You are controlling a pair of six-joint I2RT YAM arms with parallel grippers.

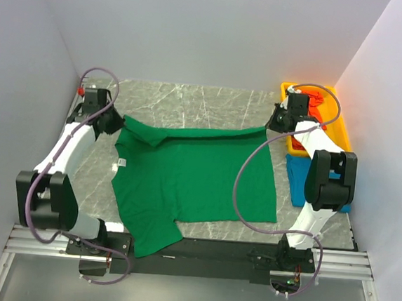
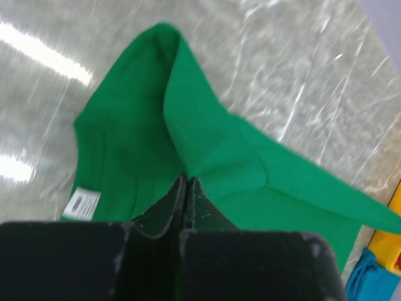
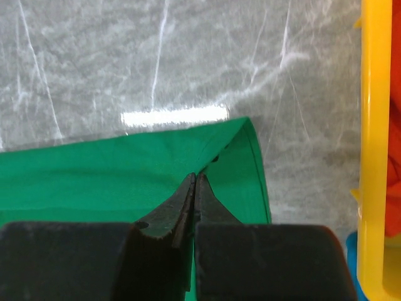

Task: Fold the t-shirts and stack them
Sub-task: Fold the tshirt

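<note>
The green t-shirt (image 1: 198, 182) lies spread on the marble table, its white neck label (image 1: 122, 163) at the left and one sleeve hanging over the front edge. Its far edge is pulled taut between both grippers. My left gripper (image 1: 121, 124) is shut on the far-left fold (image 2: 187, 179). My right gripper (image 1: 268, 126) is shut on the far-right hem corner (image 3: 195, 177). A blue t-shirt (image 1: 297, 180) lies at the right, partly under the right arm. An orange-red t-shirt (image 1: 317, 99) sits in the yellow bin.
The yellow bin (image 1: 344, 129) stands at the back right corner, close beside my right gripper; its wall (image 3: 374, 157) fills the right wrist view's right side. White walls close in the table on three sides. Bare marble (image 1: 191, 100) lies behind the green shirt.
</note>
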